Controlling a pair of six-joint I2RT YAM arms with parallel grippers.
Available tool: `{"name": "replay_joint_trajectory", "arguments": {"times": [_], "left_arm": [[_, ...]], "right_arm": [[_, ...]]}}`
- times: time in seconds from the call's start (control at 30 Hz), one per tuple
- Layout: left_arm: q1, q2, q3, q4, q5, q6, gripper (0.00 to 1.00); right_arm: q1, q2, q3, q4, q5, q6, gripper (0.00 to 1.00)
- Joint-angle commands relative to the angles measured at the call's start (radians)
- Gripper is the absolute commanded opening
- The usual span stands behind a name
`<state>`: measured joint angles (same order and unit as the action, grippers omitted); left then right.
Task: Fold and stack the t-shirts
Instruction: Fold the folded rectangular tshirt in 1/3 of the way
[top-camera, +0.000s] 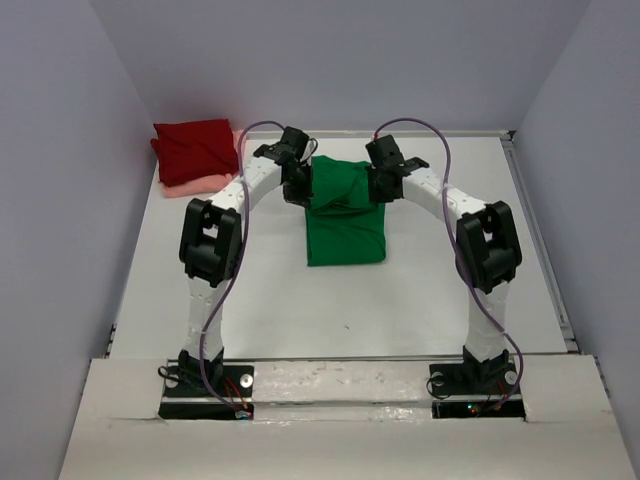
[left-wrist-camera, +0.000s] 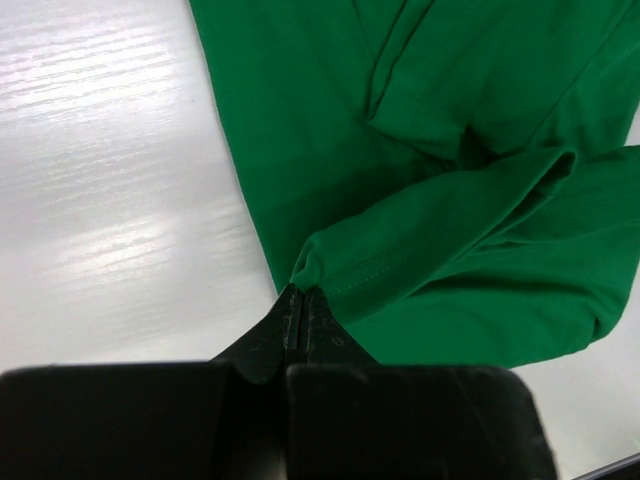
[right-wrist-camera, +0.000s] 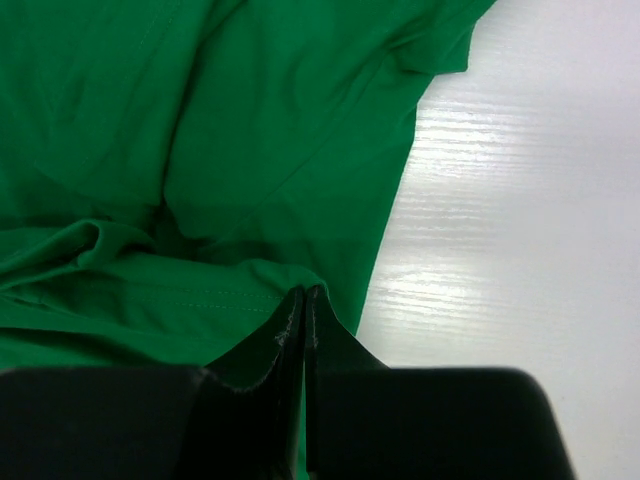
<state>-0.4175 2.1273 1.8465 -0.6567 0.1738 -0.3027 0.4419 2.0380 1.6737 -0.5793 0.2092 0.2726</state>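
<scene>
The bright green t-shirt (top-camera: 345, 225) lies as a narrow folded strip in the middle of the table, its hem lifted between the two grippers. My left gripper (top-camera: 298, 190) is shut on the shirt's left hem corner; the left wrist view shows the gripper (left-wrist-camera: 302, 292) pinching the green shirt (left-wrist-camera: 450, 150). My right gripper (top-camera: 382, 186) is shut on the right hem corner; the right wrist view shows the gripper (right-wrist-camera: 304, 292) and the green shirt (right-wrist-camera: 200, 150). The dark red t-shirt (top-camera: 196, 148) lies folded on the salmon pink t-shirt (top-camera: 205, 183) at the far left.
The white table (top-camera: 440, 290) is bounded by grey walls at the back and both sides. A raised rail (top-camera: 538, 240) runs along the right edge. Both arm bases stand at the near edge.
</scene>
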Motion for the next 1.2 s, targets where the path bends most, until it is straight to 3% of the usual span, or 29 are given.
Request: {"name": "replay_joint_trajectory", "arguments": {"times": [0.0,0.27,0.3,0.33,0.37,0.43,0.53,0.7,0.83,1.03,1.1,1.17], "left_arm": [[0.003,0.016,0.049,-0.034,0.035,0.033,0.0],[0.009,0.048,0.102,-0.049,0.015,0.025,0.0],[0.009,0.051,0.115,-0.049,0.01,0.02,0.0],[0.011,0.054,0.125,-0.057,-0.003,0.008,0.0],[0.011,0.054,0.131,-0.055,-0.01,0.007,0.0],[0.009,0.046,0.141,-0.044,-0.02,0.001,0.0],[0.008,0.042,0.16,-0.029,-0.045,0.016,0.0],[0.002,0.019,0.175,0.02,-0.05,0.062,0.0],[0.002,0.1,0.256,-0.061,-0.011,0.059,0.0],[-0.003,0.126,0.273,-0.056,-0.032,0.027,0.0],[-0.001,0.155,0.321,-0.079,-0.046,0.013,0.0],[-0.001,0.189,0.359,-0.102,-0.028,0.008,0.0]], "right_arm": [[-0.006,0.01,0.066,-0.002,0.01,-0.019,0.0],[-0.006,0.059,0.069,-0.001,0.035,-0.018,0.02],[-0.015,0.08,0.075,-0.002,0.048,-0.021,0.09],[-0.015,0.09,0.084,-0.002,0.056,-0.021,0.25],[-0.015,0.1,0.092,-0.002,0.05,-0.033,0.34],[-0.028,0.123,0.112,0.009,0.055,-0.05,0.48],[-0.037,0.158,0.165,0.012,0.05,-0.087,0.57],[-0.046,0.165,0.225,0.009,0.058,-0.121,0.59],[-0.046,0.126,0.241,-0.001,0.061,-0.141,0.59],[-0.046,0.065,0.224,-0.011,0.036,-0.176,0.59],[-0.046,0.036,0.216,-0.017,-0.003,-0.173,0.56],[-0.046,0.008,0.187,-0.014,-0.02,-0.153,0.43]]}}
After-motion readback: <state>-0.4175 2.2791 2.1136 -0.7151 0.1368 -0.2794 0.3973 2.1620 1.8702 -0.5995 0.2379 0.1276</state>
